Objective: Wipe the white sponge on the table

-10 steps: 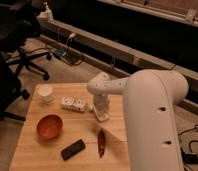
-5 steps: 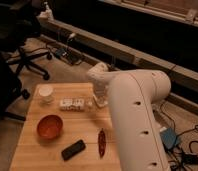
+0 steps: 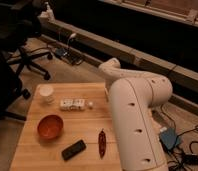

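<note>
The table is a light wooden top. A small off-white cap lies on it at the right end of a white bottle. My big white arm covers the table's right side and bends to a rounded joint above the far right edge. My gripper is hidden behind the arm, somewhere over the table's right part, so I cannot see it. I cannot see the sponge either.
A white bottle with dark markings, a round white cup, a red bowl, a black phone and a red chili pepper lie on the table. A black office chair stands far left. Cables lie on the floor at right.
The arm's end has swung right, away from the spot beside the bottle. The small off-white cap now lies uncovered there.
</note>
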You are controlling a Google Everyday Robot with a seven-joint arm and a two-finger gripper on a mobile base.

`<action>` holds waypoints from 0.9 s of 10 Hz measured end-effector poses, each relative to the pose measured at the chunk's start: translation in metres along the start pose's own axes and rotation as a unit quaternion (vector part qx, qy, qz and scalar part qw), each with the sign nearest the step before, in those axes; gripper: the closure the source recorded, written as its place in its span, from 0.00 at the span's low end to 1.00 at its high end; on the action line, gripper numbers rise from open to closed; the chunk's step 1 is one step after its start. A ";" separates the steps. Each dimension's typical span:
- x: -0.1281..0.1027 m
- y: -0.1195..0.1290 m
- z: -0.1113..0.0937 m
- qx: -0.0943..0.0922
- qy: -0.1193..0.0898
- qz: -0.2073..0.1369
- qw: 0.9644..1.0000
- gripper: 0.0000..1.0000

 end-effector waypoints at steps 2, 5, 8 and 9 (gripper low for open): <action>0.026 -0.053 0.015 0.015 0.027 0.042 0.999 0.82; 0.081 -0.106 0.023 0.026 0.055 0.076 0.995 0.82; 0.136 -0.115 0.026 0.022 0.074 0.085 0.993 0.82; 0.151 -0.111 0.026 0.018 0.080 0.083 0.993 0.82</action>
